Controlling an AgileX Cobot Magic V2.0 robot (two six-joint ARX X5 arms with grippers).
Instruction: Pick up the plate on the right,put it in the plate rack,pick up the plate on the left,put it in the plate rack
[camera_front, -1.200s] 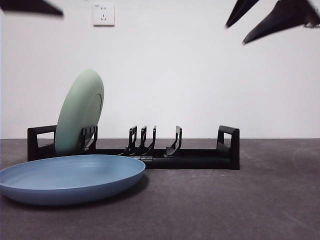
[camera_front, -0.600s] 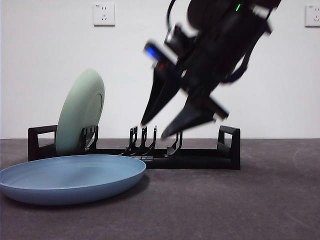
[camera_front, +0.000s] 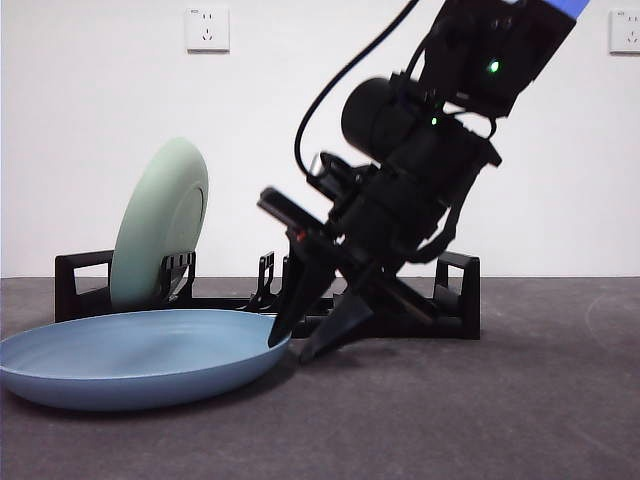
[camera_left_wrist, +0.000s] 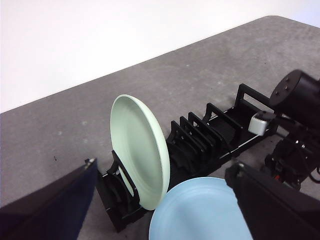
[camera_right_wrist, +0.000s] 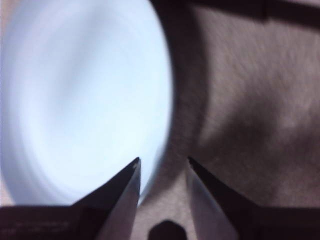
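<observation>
Right gripper (camera_front: 305, 343) parted, empty, straddling blue plate (camera_front: 140, 355) rim. Second pick: you close, lift toward plate rack (camera_front: 455, 300).

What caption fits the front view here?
Right gripper, jaws open, straddles the blue plate rim; green plate stands in the plate rack.

Grey table (camera_front: 520, 420): black plate rack (camera_front: 400, 318), blue plate (camera_front: 140, 355) in front of it.
</observation>
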